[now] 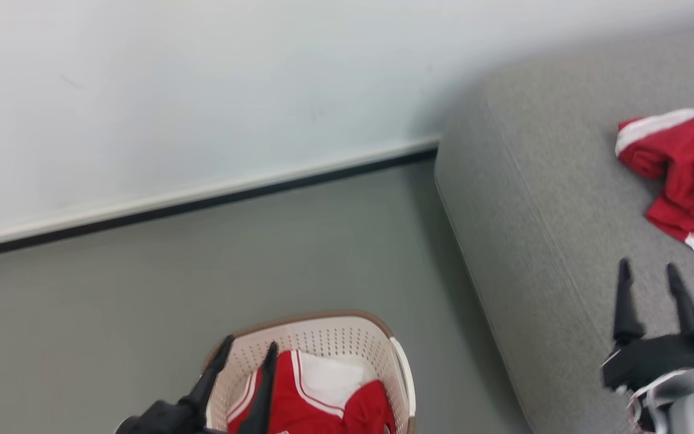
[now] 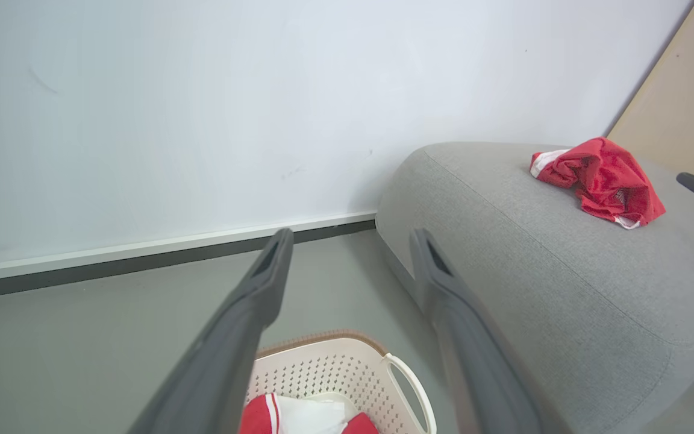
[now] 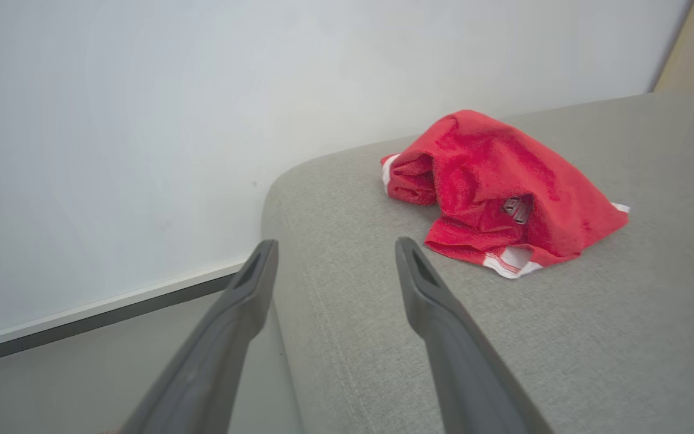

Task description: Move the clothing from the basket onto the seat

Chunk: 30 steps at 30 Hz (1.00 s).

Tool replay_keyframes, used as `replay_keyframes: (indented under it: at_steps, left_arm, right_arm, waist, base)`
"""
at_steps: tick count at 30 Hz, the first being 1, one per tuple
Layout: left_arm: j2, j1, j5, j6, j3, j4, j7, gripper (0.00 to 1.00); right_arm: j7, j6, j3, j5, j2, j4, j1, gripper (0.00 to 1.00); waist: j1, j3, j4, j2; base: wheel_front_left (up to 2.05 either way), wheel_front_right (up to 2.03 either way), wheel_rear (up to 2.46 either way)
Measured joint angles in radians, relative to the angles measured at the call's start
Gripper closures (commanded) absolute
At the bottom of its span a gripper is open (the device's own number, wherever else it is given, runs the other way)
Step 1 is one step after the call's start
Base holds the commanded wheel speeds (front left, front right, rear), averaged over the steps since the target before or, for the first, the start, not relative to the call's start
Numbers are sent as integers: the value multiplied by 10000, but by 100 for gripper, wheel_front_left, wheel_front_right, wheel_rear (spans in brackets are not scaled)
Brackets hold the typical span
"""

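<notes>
A crumpled red garment point(image 1: 687, 175) with white trim lies on the grey sofa seat point(image 1: 552, 199); it is also in the left wrist view point(image 2: 600, 181) and the right wrist view point(image 3: 497, 187). More red and white clothing point(image 1: 317, 398) lies in the cream basket point(image 1: 329, 337) on the floor, bottom centre. My left gripper point(image 1: 249, 351) hovers open over the basket's left side, holding nothing. My right gripper point(image 1: 649, 271) is open above the sofa, short of the garment, with nothing between its fingers. From the left wrist, the basket point(image 2: 335, 367) sits below the gripper point(image 2: 352, 236).
A white wall with a pale baseboard and dark strip point(image 1: 202, 199) runs behind. Grey floor point(image 1: 202, 283) lies between the wall, the basket and the sofa's rounded end point(image 1: 473, 253). A beige panel point(image 2: 678, 102) stands beyond the sofa.
</notes>
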Motion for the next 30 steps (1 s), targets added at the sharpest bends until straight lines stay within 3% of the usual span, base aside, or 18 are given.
replay_keyframes:
  at_steps: [9, 21, 30]
  left_arm:
    - [-234, 720, -40, 173, 1578, 17, 0, 0]
    - [-328, 1133, 370, -153, 2431, 378, 2, 0]
    - [-403, 1313, 696, -491, 2964, 332, 2, 0]
  right_arm:
    - [702, 0, 1258, -278, 936, -1707, 1819, 0]
    - [773, 0, 1732, -652, 1183, -2128, 2455, 0]
    - [635, 0, 1572, -836, 1275, -2080, 2825, 0]
  waist:
    - [1, -1172, 848, 0]
    - [2, -1873, 2003, 1]
    - [3, -2212, 2335, 2]
  base:
    - [0, 0, 0]
    - [0, 0, 0]
    - [0, 0, 0]
